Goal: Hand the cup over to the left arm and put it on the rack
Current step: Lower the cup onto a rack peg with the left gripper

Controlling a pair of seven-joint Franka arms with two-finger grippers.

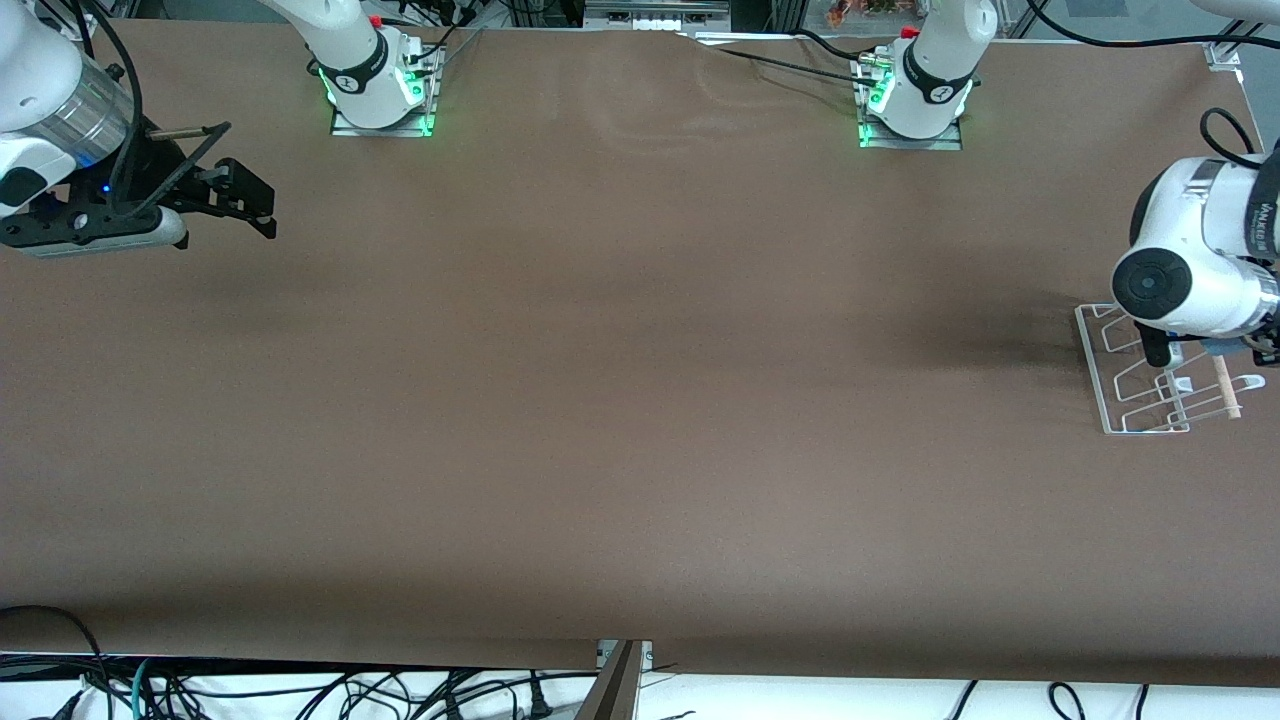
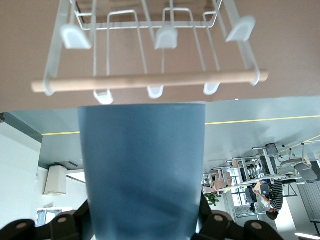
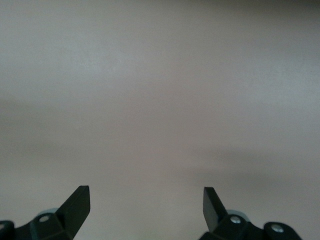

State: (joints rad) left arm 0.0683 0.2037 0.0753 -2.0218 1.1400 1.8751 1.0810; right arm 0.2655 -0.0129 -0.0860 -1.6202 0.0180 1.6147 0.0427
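Note:
The light-blue cup (image 2: 142, 170) fills the left wrist view, with my left gripper (image 2: 145, 222) shut on its sides. The cup's rim points at the white wire rack (image 2: 150, 30), close to the rack's wooden dowel (image 2: 150, 81). In the front view the rack (image 1: 1125, 395) lies at the left arm's end of the table. The left arm's wrist hangs over it and hides most of the cup (image 1: 1222, 346). My right gripper (image 1: 250, 200) waits open over the right arm's end of the table, with nothing between its fingers (image 3: 80, 202).
Brown table cloth (image 1: 620, 380) covers the whole table. Both arm bases (image 1: 380, 90) stand along the edge farthest from the front camera. Cables hang below the table's near edge.

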